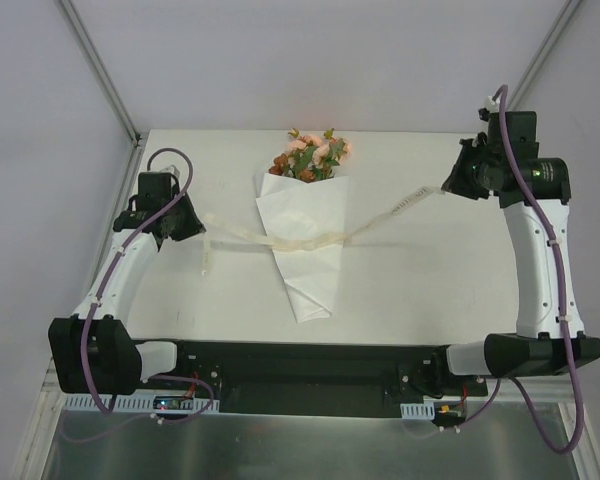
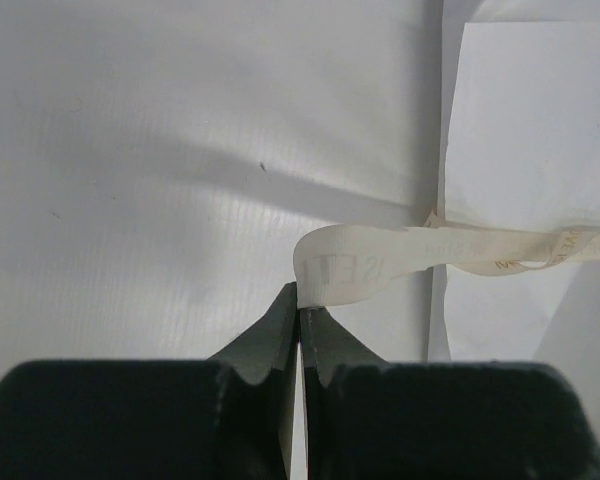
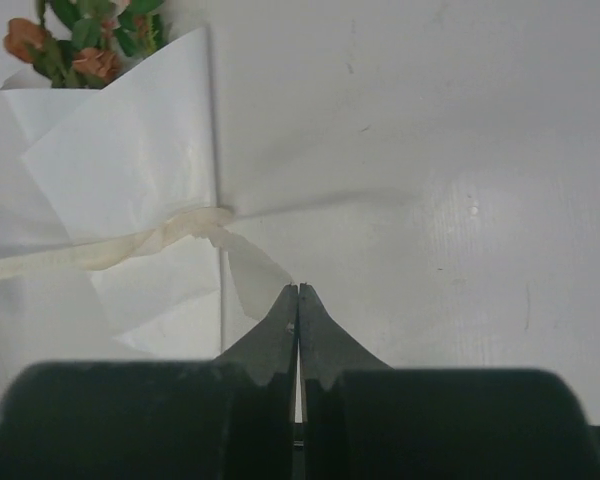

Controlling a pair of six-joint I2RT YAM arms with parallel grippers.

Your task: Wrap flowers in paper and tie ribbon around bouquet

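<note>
White table (image 1: pixel 410 290), white walls all around. Approx. halfway between the two pincers lies the bouquet (image 1: pixel 295 205). The paper (image 1: pixel 308 280) is rolled to a cone, w/ its narrow end toward the arm bases, and the flowers (image 1: pixel 310 155) come out at the wide far end.

The ribbon (image 1: pixel 300 243) goes around the waist of the cone, and each end runs out to one pincer. The left pincer (image 1: pixel 188 228) is clenched, its tips pressed together on a curled end of the ribbon. From there the band goes to its right, low over the table, to the cone. The right pincer (image 1: pixel 450 185) is clenched too, w/ the other end nipped at its very tips. This strand goes away to its left and looks lifted from the table, because a shadow lies under it.

At the cone edge on the right pincer's side the ribbon makes a twist. If it is a real knot or only a crossing, I cannot tell.

I think they hold it so on purpose: w/ one end in each pincer and the bouquet between, pulling apart draws the band tight on the waist. The pull should be equal on both sides, I believe. Otherwise the light cone may slide toward the stronger pincer, or the thin paper may crumple.
</note>
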